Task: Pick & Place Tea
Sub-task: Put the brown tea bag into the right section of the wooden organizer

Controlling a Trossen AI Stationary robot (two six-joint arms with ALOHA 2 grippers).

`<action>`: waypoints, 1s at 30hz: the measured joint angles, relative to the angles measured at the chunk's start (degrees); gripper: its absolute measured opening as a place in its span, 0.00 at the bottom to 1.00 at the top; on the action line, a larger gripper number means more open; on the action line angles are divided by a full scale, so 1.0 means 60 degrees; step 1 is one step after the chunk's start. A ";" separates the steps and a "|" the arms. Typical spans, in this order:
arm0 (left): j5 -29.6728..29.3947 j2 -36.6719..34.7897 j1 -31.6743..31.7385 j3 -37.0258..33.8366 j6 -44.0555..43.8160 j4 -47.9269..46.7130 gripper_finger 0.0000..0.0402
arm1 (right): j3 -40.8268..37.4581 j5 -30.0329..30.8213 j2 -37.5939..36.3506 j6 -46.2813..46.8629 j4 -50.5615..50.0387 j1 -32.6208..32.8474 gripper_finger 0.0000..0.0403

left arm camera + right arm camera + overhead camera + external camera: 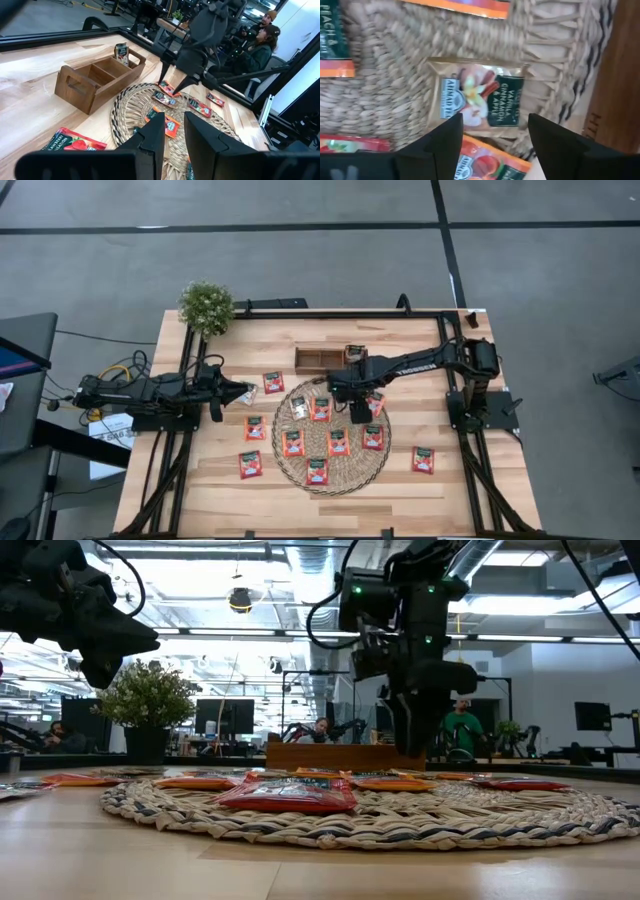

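Gaping right gripper (492,135) above tea (479,98)

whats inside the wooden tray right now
One tea sachet stands upright in an end compartment of the wooden tray. The nearer compartments look empty, though their floors are partly hidden by the walls.

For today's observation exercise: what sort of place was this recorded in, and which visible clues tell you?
Probably an open-plan robotics lab or office: rows of monitors behind the table, people at desks, and another robot arm farther back.

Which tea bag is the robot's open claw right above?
The pale beige vanilla, cinnamon and apple sachet on the straw mat. It sits just ahead of the open right gripper. The ones around it are red-orange.
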 joint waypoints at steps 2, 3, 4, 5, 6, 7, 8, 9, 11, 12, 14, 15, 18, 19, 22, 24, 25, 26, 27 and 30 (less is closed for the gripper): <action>0.0000 0.0000 0.0002 0.0000 0.0000 0.0000 0.16 | 0.0000 0.0000 -0.0004 0.0000 0.0152 0.0009 0.54; 0.0000 0.0000 -0.0001 -0.0001 0.0000 0.0000 0.16 | 0.0000 0.0004 -0.0004 0.0000 0.0234 -0.0004 0.54; 0.0000 0.0000 0.0001 0.0001 0.0000 0.0000 0.16 | 0.0000 0.0028 -0.0004 0.0002 0.0290 -0.0010 0.53; 0.0000 0.0000 -0.0001 0.0001 0.0000 0.0000 0.16 | 0.0000 0.0029 -0.0004 0.0000 0.0328 -0.0017 0.53; 0.0000 0.0000 0.0000 0.0002 0.0000 0.0000 0.16 | 0.0000 0.0032 -0.0004 0.0000 0.0352 -0.0036 0.52; 0.0000 0.0000 0.0003 0.0002 0.0000 0.0000 0.16 | 0.0000 0.0033 -0.0004 0.0000 0.0363 -0.0067 0.51; 0.0000 0.0000 0.0000 -0.0001 0.0000 0.0000 0.16 | 0.0000 0.0033 -0.0004 -0.0004 0.0382 -0.0093 0.50; 0.0000 0.0000 0.0003 -0.0001 0.0000 0.0000 0.16 | 0.0000 0.0033 -0.0004 -0.0004 0.0421 -0.0119 0.50; 0.0000 0.0000 0.0000 0.0002 0.0000 0.0000 0.16 | 0.0000 0.0033 -0.0004 -0.0027 0.0473 -0.0163 0.48; 0.0000 0.0000 0.0002 0.0002 0.0000 0.0000 0.16 | 0.0000 0.0033 -0.0004 -0.0077 0.0473 -0.0209 0.48; 0.0000 0.0000 -0.0001 -0.0001 0.0000 0.0000 0.16 | 0.0000 0.0030 -0.0004 -0.0098 0.0484 -0.0276 0.47; 0.0000 0.0000 0.0003 -0.0001 0.0000 0.0000 0.16 | 0.0000 0.0033 0.0010 -0.0098 0.0494 -0.0307 0.47; 0.0000 0.0000 0.0003 -0.0001 0.0000 0.0000 0.16 | 0.0010 0.0029 0.0328 -0.0080 0.0525 -0.0358 0.47; 0.0000 0.0000 0.0000 0.0000 0.0000 0.0000 0.16 | -0.0007 0.0029 0.0428 -0.0086 0.0385 -0.0351 0.47; 0.0000 0.0000 0.0003 -0.0001 0.0000 0.0004 0.16 | 0.0011 0.0059 0.0762 -0.0069 0.0525 -0.0234 0.46; 0.0000 0.0000 0.0003 0.0003 0.0000 0.0002 0.16 | 0.0047 0.0106 0.0859 -0.0018 0.0527 -0.0176 0.46; 0.0000 0.0000 0.0001 -0.0001 0.0000 0.0000 0.16 | 0.0047 0.0097 0.0863 0.0000 0.0528 -0.0172 0.45; 0.0000 0.0000 0.0002 0.0001 0.0000 0.0000 0.16 | 0.0047 0.0082 0.0865 0.0005 0.0528 -0.0176 0.45; 0.0000 0.0000 0.0002 -0.0001 0.0000 0.0000 0.16 | 0.0047 0.0075 0.0867 0.0007 0.0538 -0.0176 0.44; 0.0000 0.0000 0.0003 0.0001 0.0025 0.0000 0.16 | 0.0026 0.0084 0.0816 0.0062 0.0561 -0.0176 0.40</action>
